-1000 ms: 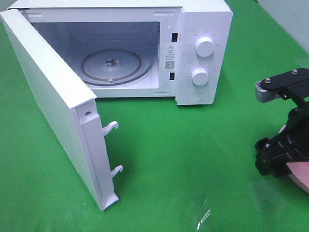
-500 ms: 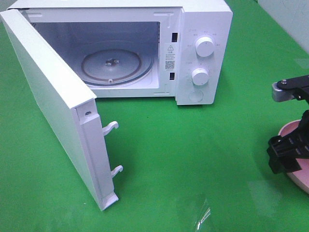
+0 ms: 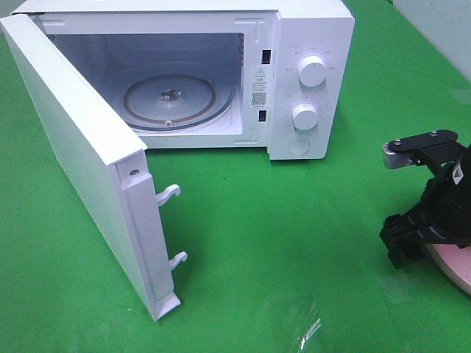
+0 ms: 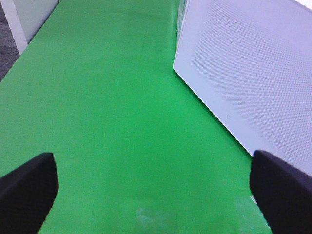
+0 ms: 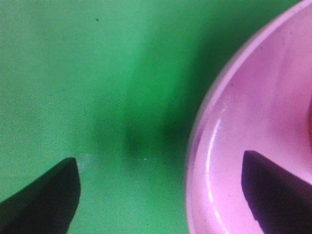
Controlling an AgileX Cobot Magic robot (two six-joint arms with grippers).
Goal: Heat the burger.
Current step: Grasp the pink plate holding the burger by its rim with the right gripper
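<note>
The burger is hidden; only a thin orange-brown sliver shows at the edge of the right wrist view, and I cannot tell what it is. The pink plate (image 3: 454, 269) (image 5: 263, 112) lies at the table's right edge. My right gripper (image 3: 416, 234) (image 5: 158, 195) hangs low over the plate's left rim, open. One finger (image 5: 41, 195) is over the green cloth and the other over the plate's inside, with the rim between them. My left gripper (image 4: 156, 195) is open over bare cloth, next to the microwave door (image 4: 253, 73), and is out of the high view.
The white microwave (image 3: 309, 44) stands at the back with its door (image 3: 73, 162) swung wide open to the left. Its glass turntable (image 3: 176, 99) is bare. A green cloth (image 3: 294, 220) covers the table. A small clear scrap (image 3: 309, 331) lies near the front edge.
The right gripper swung out towards the right edge, then came back left and now sits over the plate's left rim. The microwave and door have not moved.
</note>
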